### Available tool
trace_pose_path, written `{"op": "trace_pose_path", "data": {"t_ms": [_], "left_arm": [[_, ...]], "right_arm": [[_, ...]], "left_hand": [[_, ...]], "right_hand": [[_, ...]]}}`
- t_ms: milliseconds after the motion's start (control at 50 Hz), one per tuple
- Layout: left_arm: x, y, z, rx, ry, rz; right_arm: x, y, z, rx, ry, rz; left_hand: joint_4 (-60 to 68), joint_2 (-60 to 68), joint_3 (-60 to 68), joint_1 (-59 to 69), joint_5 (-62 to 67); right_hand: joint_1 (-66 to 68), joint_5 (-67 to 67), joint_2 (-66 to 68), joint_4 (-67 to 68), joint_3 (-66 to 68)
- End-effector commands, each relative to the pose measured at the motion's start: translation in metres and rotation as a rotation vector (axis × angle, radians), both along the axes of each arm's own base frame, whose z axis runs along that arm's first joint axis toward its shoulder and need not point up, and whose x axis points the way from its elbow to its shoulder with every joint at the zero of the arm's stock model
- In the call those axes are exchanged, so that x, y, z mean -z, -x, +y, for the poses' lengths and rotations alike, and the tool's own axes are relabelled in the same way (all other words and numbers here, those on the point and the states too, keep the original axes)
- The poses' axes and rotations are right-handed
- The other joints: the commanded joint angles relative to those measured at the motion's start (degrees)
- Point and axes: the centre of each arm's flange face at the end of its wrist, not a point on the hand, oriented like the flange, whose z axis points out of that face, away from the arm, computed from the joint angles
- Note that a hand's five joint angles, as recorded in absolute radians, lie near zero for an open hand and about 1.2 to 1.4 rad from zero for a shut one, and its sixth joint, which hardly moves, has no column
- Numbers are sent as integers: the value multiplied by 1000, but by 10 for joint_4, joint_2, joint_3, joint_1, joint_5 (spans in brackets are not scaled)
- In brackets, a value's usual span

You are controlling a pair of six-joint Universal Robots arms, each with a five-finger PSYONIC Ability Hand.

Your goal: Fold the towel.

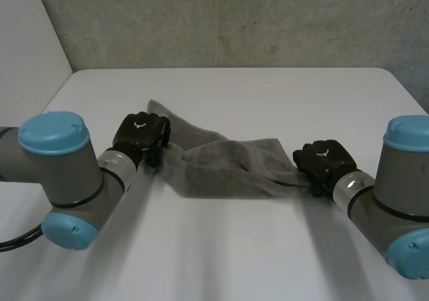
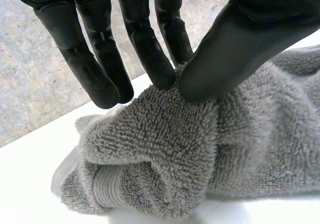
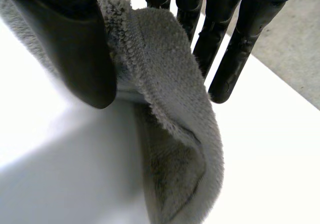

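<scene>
Two hands are on the cloth, one at each end.

Head view: the towel (image 1: 228, 167) lies rumpled in a long, narrow band across the middle of the frame on the white worktop (image 1: 268, 93). The left hand (image 1: 141, 132) is on its left end at centre-left, and the right hand (image 1: 323, 159) is on its right end at centre-right. The band is twisted, not spread. My judgement is that folding it like this would only make a lump. I'd first draw the ends apart and lift a little so the cloth opens, then lay it flat.

Left wrist view: the thumb (image 2: 235, 49) and one fingertip pinch a ridge of pile on top of the bunched towel (image 2: 200, 149). The other fingers (image 2: 85, 64) are straight, slightly spread and off the cloth. This grip takes a tuft, not a hem, since the ribbed border sits tucked under the bunch beyond the fingertips. I judge it shallow and likely to slip under tension.

Right wrist view: the thumb (image 3: 75, 44) is on one side and the fingers (image 3: 235, 49) on the other, with the towel's edge (image 3: 170, 99) pinched between them. A loose flap droops past the fingertips toward the worktop. This looks the firmer hold.

Room, head view: there is bare worktop above the towel up to the far edge under the concrete wall (image 1: 234, 19), and a broad bare patch in the lower frame between the arms. The worktop's left edge slants close at upper left, so I'd keep the left hand from drifting that way.
</scene>
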Motion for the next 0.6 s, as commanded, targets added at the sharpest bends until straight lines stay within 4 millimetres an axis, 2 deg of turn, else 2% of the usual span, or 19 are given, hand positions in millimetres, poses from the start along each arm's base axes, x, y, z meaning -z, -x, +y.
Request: {"op": "trace_pose_path", "data": {"t_ms": [20,60,140,260,300,320,360,380,420,440,480,500,540,560,580,600], "left_arm": [[-15,-2,21,26,7,-21],[-20,1,32,49,16,-25],[-19,6,40,75,20,-45],[-10,5,51,96,5,-101],[-3,5,65,124,-22,-137],[-3,5,65,124,-23,-137],[-9,6,77,145,-16,-133],[-9,6,77,145,-16,-133],[-16,4,91,161,-11,-129],[-16,4,91,161,-11,-129],[-20,6,107,194,-6,-125],[-20,6,107,194,-6,-125],[-23,12,126,246,-2,-126],[-23,12,126,247,-2,-126],[-23,15,134,270,0,-128],[-23,15,134,270,0,-128]], "right_arm": [[-9,18,0,-5,-24,103],[-8,23,-4,12,-29,110],[-2,37,-12,51,-51,111],[0,51,-13,69,-70,127],[-14,59,-8,68,-32,142],[-15,59,-8,68,-31,142],[-29,72,-5,81,6,157],[-29,72,-5,82,6,157],[-39,81,2,66,-2,183],[-39,81,2,65,-2,183],[-40,88,13,21,-80,230],[-40,88,13,20,-81,230],[-43,97,18,-12,-146,269],[-44,98,18,-12,-147,269],[-47,100,18,-24,-158,270],[-47,100,18,-24,-158,270]], "left_hand": [[-45,-44,-52,-44,-147],[-9,-9,-16,-9,-112],[39,40,32,39,-64],[39,40,32,39,-63],[39,40,32,39,-63],[39,40,32,39,-63],[39,40,32,39,-63],[39,40,32,39,-63],[39,40,32,39,-63],[39,40,32,39,-63],[39,40,32,39,-63],[39,40,32,39,-63],[39,40,32,39,-63],[39,40,32,39,-63],[39,40,32,39,-63],[39,40,32,39,-63]], "right_hand": [[131,135,131,135,133],[170,174,169,174,171],[279,283,279,283,281],[280,285,280,284,282],[280,285,280,284,282],[280,285,280,284,282],[280,285,280,284,282],[280,285,280,284,282],[280,285,280,284,282],[280,285,280,284,282],[280,285,280,284,282],[280,285,280,284,282],[280,285,280,284,282],[280,285,280,284,282],[158,162,158,162,159],[157,161,156,160,158]]}}
